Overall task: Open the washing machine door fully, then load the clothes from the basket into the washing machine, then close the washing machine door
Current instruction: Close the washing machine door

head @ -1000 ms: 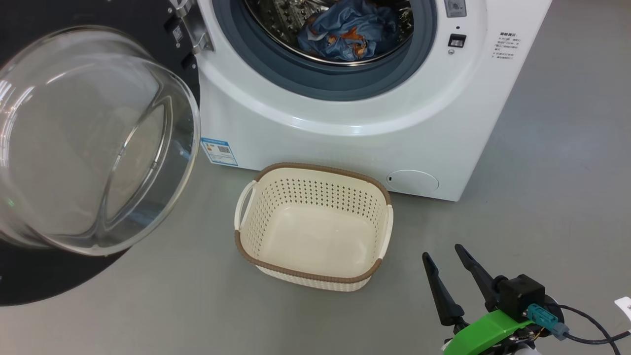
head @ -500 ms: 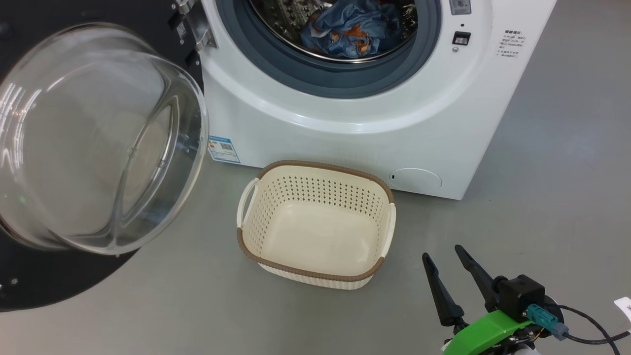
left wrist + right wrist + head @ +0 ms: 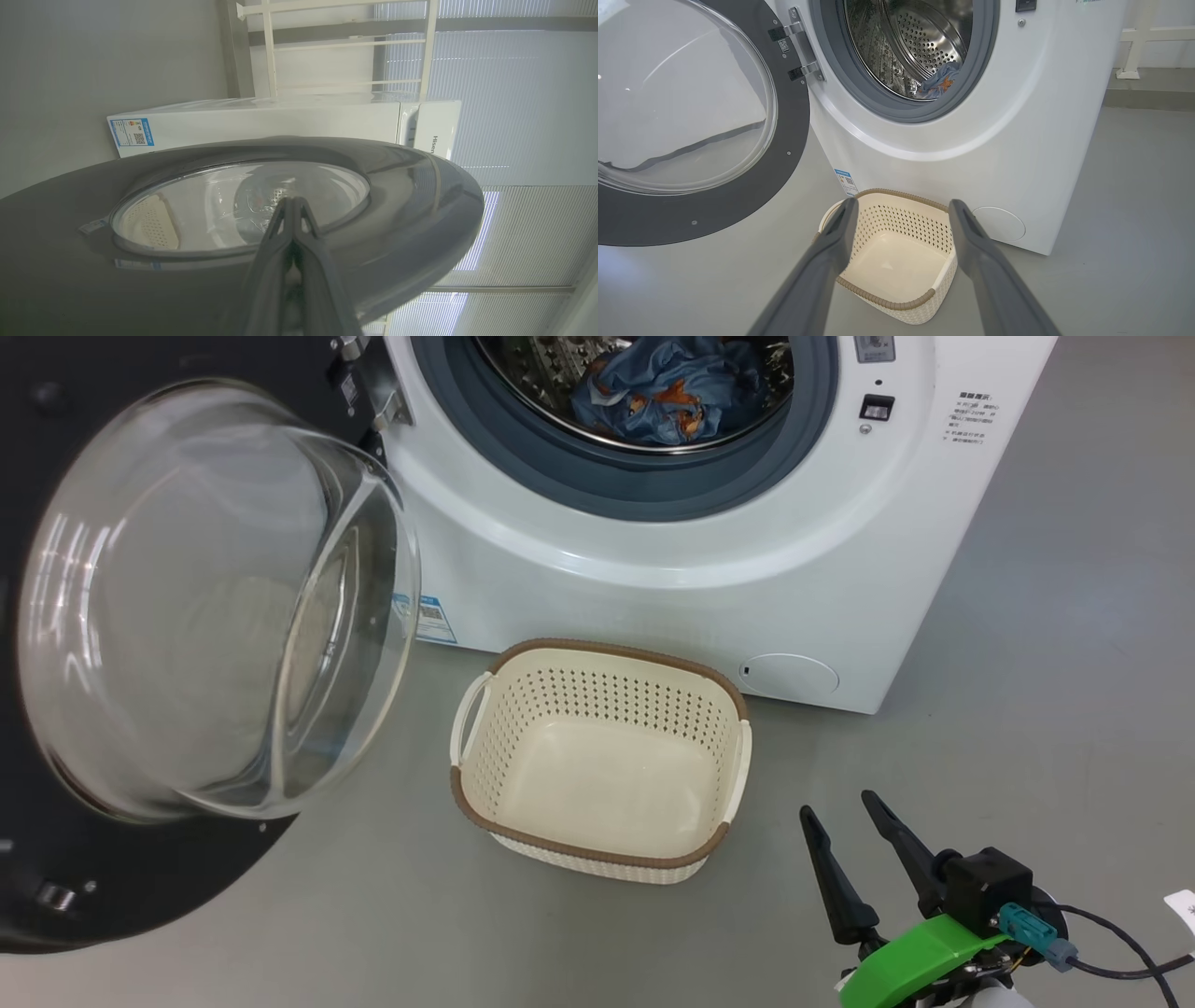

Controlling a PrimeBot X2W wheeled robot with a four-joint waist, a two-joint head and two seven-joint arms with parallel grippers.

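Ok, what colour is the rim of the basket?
The basket's rim is brown with a woven look, above cream perforated walls. Head view shows it best.

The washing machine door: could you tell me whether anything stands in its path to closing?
Nothing visible does: the clothes lie inside the drum, clear of the gasket, and the basket sits low on the floor.

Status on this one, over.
Left gripper shut, outside the washing machine door. Right gripper open, empty. Clothes in drum; basket empty. Nothing visibly blocking closure.

Basket (image 3: 616, 651) sitting on floor (image 3: 1027, 728) before washing machine (image 3: 672, 607). Clothes (image 3: 667, 392) lying in drum (image 3: 920, 42). Door (image 3: 140, 896) standing open at machine's left. Right gripper (image 3: 836, 805) hovering right of basket.
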